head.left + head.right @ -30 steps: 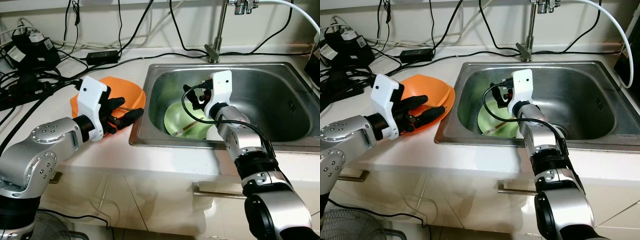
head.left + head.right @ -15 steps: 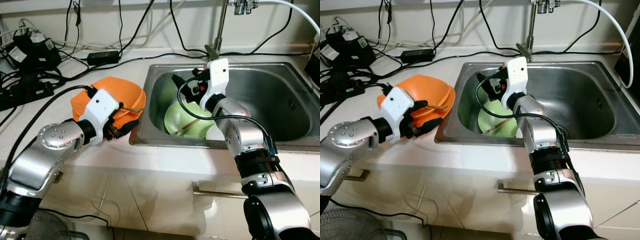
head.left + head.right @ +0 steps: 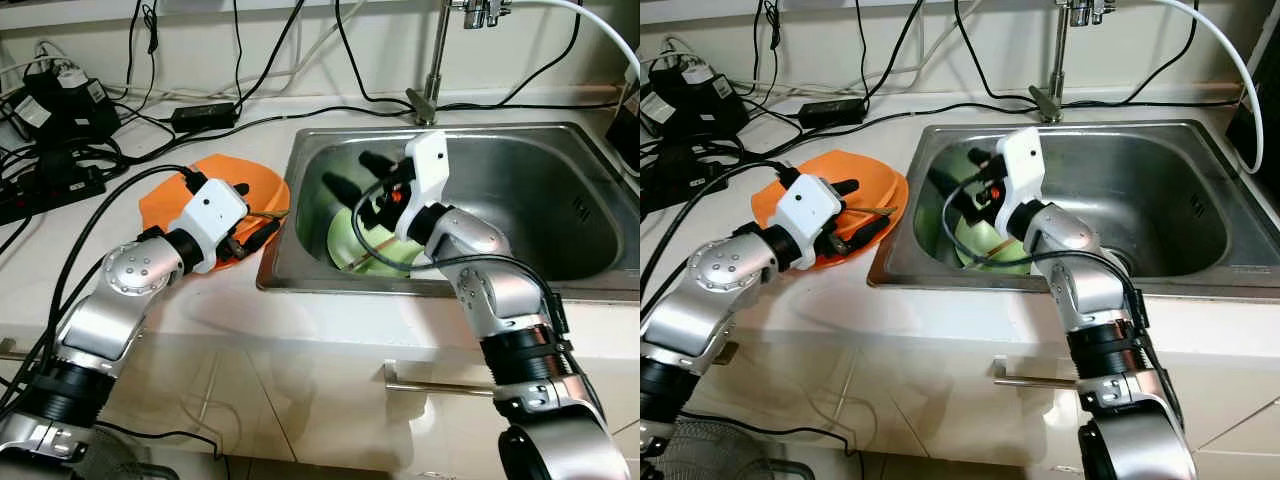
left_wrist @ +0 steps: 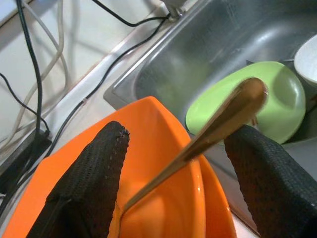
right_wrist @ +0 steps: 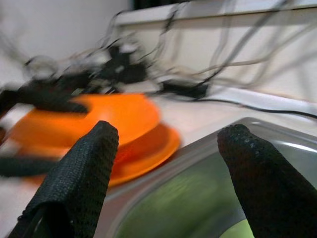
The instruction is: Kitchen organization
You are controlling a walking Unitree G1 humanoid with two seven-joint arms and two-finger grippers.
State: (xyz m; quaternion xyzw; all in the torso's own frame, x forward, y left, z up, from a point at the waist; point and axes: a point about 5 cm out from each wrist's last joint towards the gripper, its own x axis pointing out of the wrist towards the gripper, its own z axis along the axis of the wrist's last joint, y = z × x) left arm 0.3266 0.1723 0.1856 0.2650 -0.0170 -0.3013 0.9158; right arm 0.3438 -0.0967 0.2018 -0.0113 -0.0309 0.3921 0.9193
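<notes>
The left end effector (image 3: 248, 228), fingers apart, hovers over the orange bowl (image 3: 165, 205) on the tabletop (image 3: 330, 325) with a spoon (image 4: 218, 124) between them, while the right end effector (image 3: 350, 172), fingers spread, hangs above the green bowl (image 3: 345, 240) in the sink (image 3: 560, 180).

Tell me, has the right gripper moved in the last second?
Yes. The right gripper has swung toward the sink's left wall, nearer the orange bowls, jaws open.

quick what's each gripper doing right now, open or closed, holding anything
Left gripper: open over the orange bowl, a spoon lying between its fingers, not clamped.
Right gripper: open, empty, above the sink.
</notes>
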